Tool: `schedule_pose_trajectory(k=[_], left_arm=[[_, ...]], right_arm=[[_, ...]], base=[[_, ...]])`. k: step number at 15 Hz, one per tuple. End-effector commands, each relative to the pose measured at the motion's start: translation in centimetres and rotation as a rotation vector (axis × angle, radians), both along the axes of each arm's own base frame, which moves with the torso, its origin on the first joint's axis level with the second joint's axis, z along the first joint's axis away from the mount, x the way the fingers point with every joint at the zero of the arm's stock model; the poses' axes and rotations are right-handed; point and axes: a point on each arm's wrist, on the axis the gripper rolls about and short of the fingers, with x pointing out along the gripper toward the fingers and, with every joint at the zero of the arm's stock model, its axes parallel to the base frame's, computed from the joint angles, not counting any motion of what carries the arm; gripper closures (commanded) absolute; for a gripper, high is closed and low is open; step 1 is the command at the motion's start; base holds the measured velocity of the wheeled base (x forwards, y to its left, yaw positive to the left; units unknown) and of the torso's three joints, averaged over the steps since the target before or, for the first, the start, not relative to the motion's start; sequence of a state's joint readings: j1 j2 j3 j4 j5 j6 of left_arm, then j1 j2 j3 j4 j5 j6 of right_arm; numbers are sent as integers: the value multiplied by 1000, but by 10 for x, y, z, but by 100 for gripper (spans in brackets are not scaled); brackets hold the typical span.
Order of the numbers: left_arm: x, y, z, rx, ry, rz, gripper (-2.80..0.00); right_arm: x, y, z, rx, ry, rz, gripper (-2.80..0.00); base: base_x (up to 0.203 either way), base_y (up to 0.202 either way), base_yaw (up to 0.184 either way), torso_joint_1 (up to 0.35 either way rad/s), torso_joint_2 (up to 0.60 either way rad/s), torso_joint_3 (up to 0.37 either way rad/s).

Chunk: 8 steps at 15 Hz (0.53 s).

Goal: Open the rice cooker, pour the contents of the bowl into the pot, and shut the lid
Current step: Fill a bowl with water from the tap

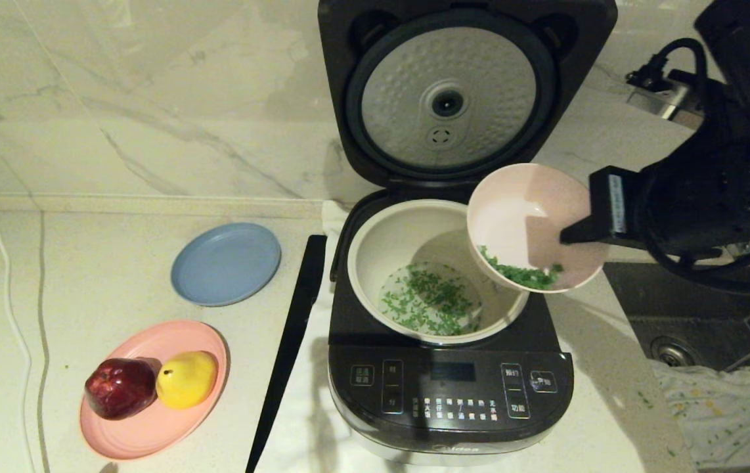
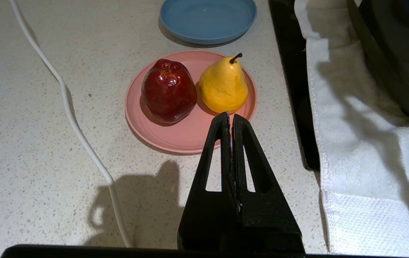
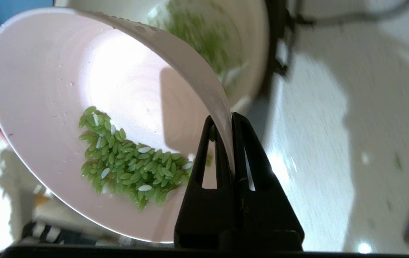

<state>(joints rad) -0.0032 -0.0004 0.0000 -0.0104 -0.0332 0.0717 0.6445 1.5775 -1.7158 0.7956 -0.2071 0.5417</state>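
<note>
The bowl hangs tilted over the right rim of the pot, its wall pinched between the fingers of the right gripper, which grips the rim edge nearest the arm. Some contents, green bits with a few white grains, sit in the bowl's lower curve beside the fingertips; more lie on the pot's bottom, below and to the left of the gripper. The rice cooker stands with its lid raised upright behind the bowl. The left gripper, fingers pressed together and empty, hovers over the counter just short of the pink plate carrying a red apple and a yellow pear, with the blue plate beyond.
</note>
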Motion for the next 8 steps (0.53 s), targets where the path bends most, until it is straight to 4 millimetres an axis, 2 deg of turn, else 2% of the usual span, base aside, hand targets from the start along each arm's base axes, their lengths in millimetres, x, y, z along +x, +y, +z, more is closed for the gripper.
schedule_pose_trajectory(k=[1,4,8], left_arm=[[0,0,-1,0,5,0,0],[0,0,-1,0,5,0,0],[0,0,-1,0,6,0,0]], right_arm=[[-25,-38,16,37,8,-40,0],[-38,-80,17,62,51,-158,0],[-31,-143,-2,92,140,-459,0]], base=[[0,0,0,0,0,0],[0,0,0,0,0,0],[0,0,0,0,0,0]])
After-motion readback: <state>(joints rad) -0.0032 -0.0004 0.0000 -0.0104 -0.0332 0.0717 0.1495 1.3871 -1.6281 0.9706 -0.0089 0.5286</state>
